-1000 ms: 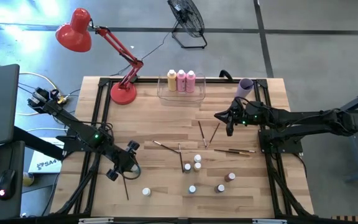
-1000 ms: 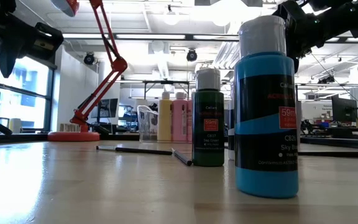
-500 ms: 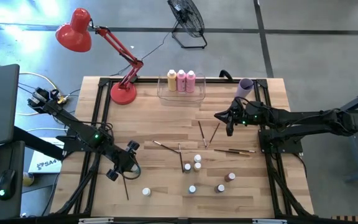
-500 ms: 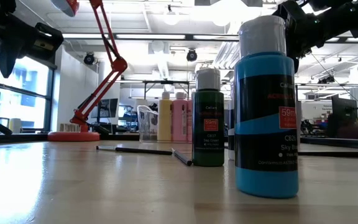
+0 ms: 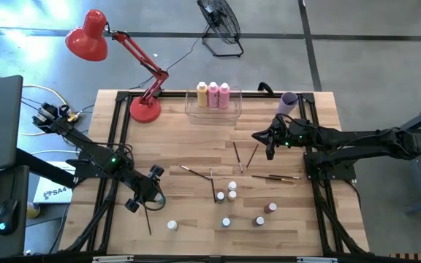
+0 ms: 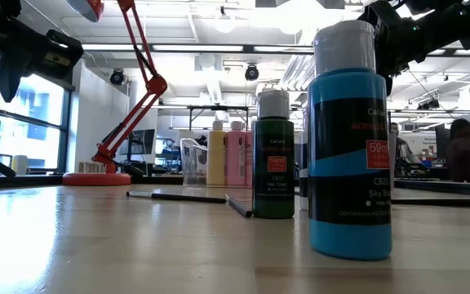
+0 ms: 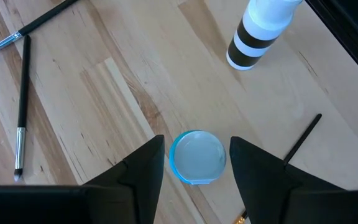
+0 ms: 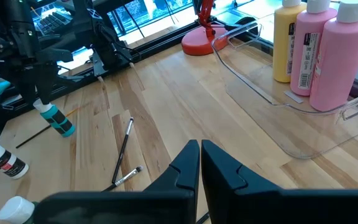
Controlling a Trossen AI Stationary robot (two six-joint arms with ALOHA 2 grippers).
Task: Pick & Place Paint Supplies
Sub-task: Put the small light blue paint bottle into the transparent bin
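Observation:
My left gripper (image 5: 149, 191) hangs over the table's near left part, part open around a small blue paint bottle with a white cap (image 7: 196, 157), which also shows in the right wrist view (image 8: 58, 121). My right gripper (image 5: 269, 150) is shut, holds nothing and hovers right of centre above two paintbrushes (image 5: 237, 155). More brushes (image 5: 275, 177) and several tiny white-capped bottles (image 5: 232, 190) are on the wood near the middle. Three taller yellow and pink bottles (image 5: 213, 93) stand in the clear bin (image 5: 193, 113) at the far edge. My left gripper has the blue bottle between its two open fingers at the white cap end (image 8: 41, 107), one finger on each side (image 7: 148, 165). The fingers slant down from the table's left. The bottle stands upright below them, its base on the wood.
A red desk lamp stands on its base (image 5: 145, 109) at the far left. A lilac cup (image 5: 289, 102) sits at the far right corner. A black-banded bottle (image 7: 257, 34) and a dark brush (image 5: 148, 218) are close to my left gripper. A person (image 6: 467, 155) is in the room behind.
Both arms have kept still, and the blue bottle has stayed as it was. In the room behind, a person has come into view at the right.

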